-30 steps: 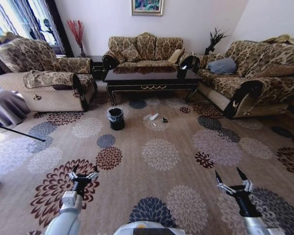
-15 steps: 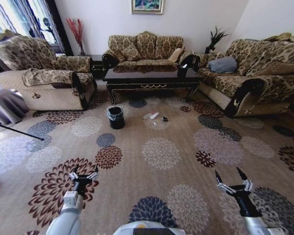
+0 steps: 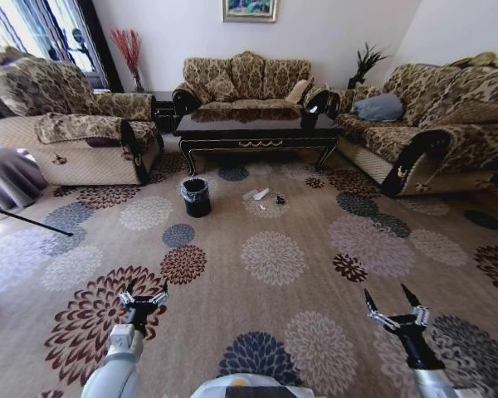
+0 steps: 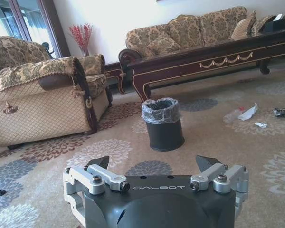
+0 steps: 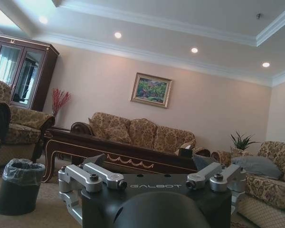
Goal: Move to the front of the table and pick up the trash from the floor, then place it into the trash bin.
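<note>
From my head camera I judge I am in the approach step: the table (image 3: 256, 133) stands well ahead across the floor (image 3: 257, 332), with the trash (image 3: 261, 196) lying on the carpet just in front of it and the trash bin (image 3: 197, 198) near it, to its left. My left gripper (image 3: 144, 298) and my right gripper (image 3: 392, 302) both hang low at the near edge of the view, fingers spread wide, holding nothing, well apart from anything I need to reach. In my left wrist view the left gripper (image 4: 154, 165) frames the trash bin (image 4: 163, 124) with its liner bag, and the trash (image 4: 249, 114) lies off to one side of it before the table (image 4: 204, 64): a whitish crumpled piece, a small dark wrapper and a pale sliver. My right wrist view looks higher, with the right gripper (image 5: 149, 171) wide, the table (image 5: 118, 154) beyond and the trash bin (image 5: 18, 185) at the edge. Next, as I judge it, I must close the distance to the scraps, then bend low enough to reach the carpet.
</note>
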Robot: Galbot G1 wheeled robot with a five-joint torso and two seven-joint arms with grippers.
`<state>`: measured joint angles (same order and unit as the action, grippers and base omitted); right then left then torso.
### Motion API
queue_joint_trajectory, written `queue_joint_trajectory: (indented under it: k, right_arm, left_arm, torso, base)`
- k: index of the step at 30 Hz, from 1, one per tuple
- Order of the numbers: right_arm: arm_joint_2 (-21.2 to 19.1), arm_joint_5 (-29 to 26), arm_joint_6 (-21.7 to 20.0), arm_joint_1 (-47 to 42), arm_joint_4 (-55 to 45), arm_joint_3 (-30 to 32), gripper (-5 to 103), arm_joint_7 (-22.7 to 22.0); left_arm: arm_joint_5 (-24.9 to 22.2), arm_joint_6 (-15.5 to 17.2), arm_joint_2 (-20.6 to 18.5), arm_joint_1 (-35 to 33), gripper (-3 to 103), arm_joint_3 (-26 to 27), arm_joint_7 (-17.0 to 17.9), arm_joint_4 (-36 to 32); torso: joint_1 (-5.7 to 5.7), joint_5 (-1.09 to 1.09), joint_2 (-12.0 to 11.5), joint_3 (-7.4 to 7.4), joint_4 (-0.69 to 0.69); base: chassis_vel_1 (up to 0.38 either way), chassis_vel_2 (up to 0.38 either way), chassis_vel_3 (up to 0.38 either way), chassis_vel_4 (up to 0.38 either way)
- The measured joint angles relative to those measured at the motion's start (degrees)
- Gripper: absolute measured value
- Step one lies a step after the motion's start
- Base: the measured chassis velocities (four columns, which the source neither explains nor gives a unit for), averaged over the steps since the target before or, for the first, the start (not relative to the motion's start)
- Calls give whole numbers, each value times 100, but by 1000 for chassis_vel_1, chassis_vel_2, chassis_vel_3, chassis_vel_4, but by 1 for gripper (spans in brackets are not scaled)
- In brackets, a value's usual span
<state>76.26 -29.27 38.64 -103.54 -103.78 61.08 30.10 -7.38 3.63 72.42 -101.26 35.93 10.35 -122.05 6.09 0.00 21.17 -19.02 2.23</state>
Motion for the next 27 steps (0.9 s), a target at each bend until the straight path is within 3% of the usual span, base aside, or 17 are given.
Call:
queue_joint_trajectory:
  k: [19, 25, 27]
  right_arm:
    - [102, 49, 6, -95, -135, 3, 100, 18]
    - [95, -53, 98, -96, -138, 12, 100, 233]
    - [82, -165, 133, -80, -137, 13, 100, 389]
  left_arm:
    - [50, -104, -45, -65, 100, 110, -57, -13]
    - [55, -108, -71, -66, 100, 84, -54, -91]
    - [202, -273, -103, -66, 100, 101, -14, -166]
  torso:
    - [-126, 0, -436, 310, 0]
    - [-163, 0, -569, 405, 0]
    - [-181, -1, -635, 454, 0]
  base:
    - [0, 0, 0, 0]
    - [0, 0, 0, 0]
    - [0, 0, 0, 0]
